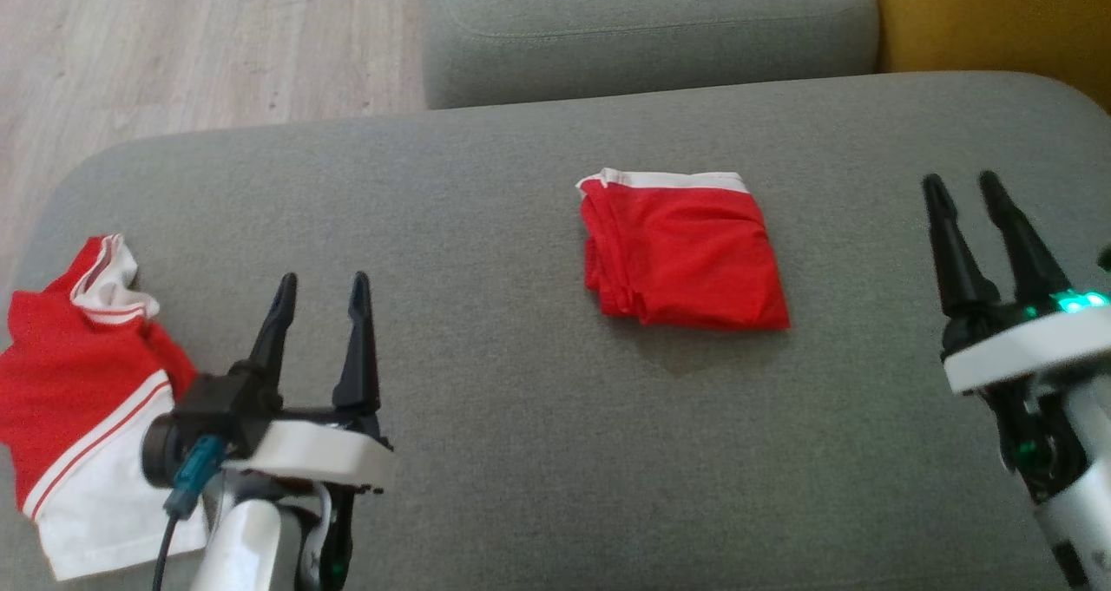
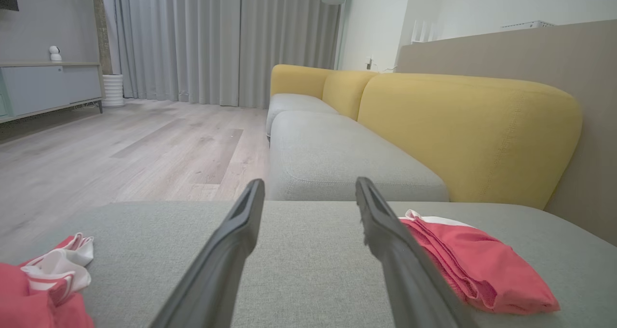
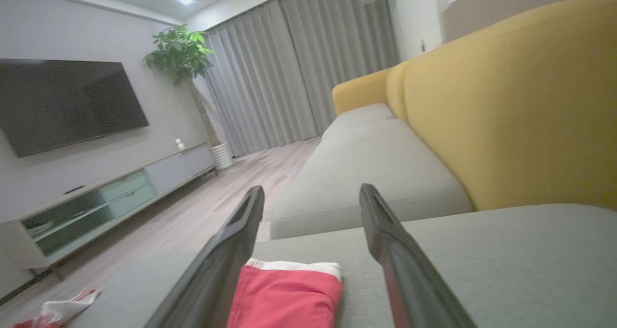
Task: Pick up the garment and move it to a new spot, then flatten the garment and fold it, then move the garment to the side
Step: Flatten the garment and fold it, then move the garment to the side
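Showing both arms apart from the cloth: the left gripper [image 1: 325, 279] hangs over the near left of the grey seat cushion [image 1: 486, 452], fingers spread and empty. The right gripper [image 1: 962, 177], likewise spread and holding nothing, stands near the cushion's right end. Between them, touching neither, the folded red garment [image 1: 686, 257] lies flat on the cushion, white waistband on its far edge. A crumpled red-and-white garment [image 1: 78, 400] lies at the cushion's left end, just beside the left gripper.
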Tool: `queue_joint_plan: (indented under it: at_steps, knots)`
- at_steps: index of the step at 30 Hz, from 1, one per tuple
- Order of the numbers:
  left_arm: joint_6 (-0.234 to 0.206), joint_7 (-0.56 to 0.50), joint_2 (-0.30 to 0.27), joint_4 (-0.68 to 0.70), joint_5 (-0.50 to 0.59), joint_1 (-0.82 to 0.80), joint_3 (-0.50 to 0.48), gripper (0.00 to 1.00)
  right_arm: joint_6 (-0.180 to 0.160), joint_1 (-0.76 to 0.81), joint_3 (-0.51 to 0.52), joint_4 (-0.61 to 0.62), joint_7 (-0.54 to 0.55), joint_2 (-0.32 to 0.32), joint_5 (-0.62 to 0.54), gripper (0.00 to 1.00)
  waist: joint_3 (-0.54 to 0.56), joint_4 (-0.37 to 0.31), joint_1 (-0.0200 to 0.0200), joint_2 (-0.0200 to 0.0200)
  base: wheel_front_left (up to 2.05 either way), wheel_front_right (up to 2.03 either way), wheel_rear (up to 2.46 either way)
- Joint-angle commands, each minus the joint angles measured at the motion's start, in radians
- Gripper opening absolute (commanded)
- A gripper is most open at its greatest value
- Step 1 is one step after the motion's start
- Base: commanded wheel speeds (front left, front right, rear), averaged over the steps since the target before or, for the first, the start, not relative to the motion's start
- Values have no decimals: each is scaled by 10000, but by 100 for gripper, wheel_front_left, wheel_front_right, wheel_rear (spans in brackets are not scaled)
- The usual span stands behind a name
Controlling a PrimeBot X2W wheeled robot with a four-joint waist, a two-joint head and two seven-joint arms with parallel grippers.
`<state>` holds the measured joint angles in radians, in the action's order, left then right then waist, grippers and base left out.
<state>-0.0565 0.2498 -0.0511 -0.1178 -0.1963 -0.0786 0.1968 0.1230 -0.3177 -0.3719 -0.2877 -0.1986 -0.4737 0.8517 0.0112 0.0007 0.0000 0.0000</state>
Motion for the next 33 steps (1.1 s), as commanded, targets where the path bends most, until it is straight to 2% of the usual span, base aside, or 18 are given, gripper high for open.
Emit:
queue_joint_plan:
  at_steps: [1,9,14,26,29,33]
  knots:
    - [74,120,-28,401,114,-170,-473,100,77,59,206,346,-205,-9,-470,100,20,-78,0,0,0,0,0]
    - [204,120,-13,177,392,6,-872,100,77,1500,2171,499,-589,1166,-3409,100,-45,-164,0,0,0,0,0]
    - [243,120,1,56,456,5,-894,100,77,2067,2884,586,-621,1926,-4613,100,-138,-43,0,0,0,0,0]
    - [199,120,7,4,410,-60,-736,100,77,2052,2892,471,-548,1947,-4738,100,-153,92,0,0,0,0,0]
    - [176,120,7,9,408,-81,-694,100,77,1910,2730,332,-289,1884,-4631,100,-205,125,0,0,0,0,0]
    - [152,120,8,68,421,-217,-566,100,77,1133,2198,-133,613,1723,-4069,100,-466,218,0,0,0,0,0]
